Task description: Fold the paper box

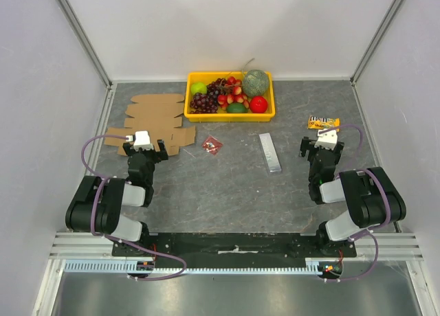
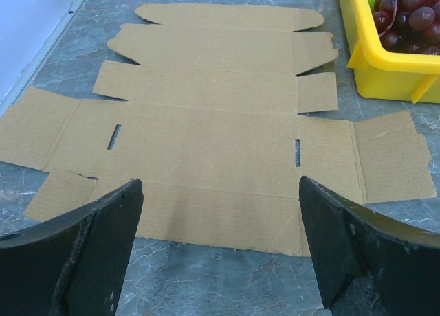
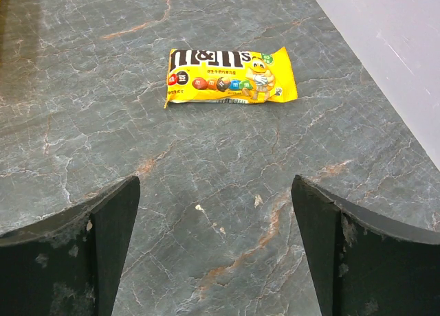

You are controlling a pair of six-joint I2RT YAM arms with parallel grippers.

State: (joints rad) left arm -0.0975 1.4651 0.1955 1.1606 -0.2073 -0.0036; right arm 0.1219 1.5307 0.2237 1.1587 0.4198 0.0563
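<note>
Top external view first: the paper box (image 1: 155, 122) lies fully flat on the far-left part of the grey marbled tabletop (image 1: 240, 185), just left of the yellow fruit tray (image 1: 194, 115). Nothing is folded yet, by my reading. My left claw (image 1: 144, 151) hovers at the sheet's near edge, jaws spread as wide as they go, holding nothing. I judge that a sensible staging spot, since the nearest long flap lies right in front of the fingers.

On the left wrist view the sheet is plain brown corrugated card, matte and die-cut with notched flaps. There's a round-ended flap on the far edge and a narrow slot either side of the centre panel. Score lines mark where the panels should hinge. It looks thin and springy, so I expect flaps to want to flop back. The tray is glossy moulded plastic, with dark grapes (image 2: 405, 14) heaped inside.

My right claw (image 1: 320, 148) is well apart on the right, equally wide open and empty. It faces a crinkly yellow M&M's packet (image 3: 230, 77) on the bare stone-look surface, parked out of the way, I'd say, until a second grip is needed.
</note>
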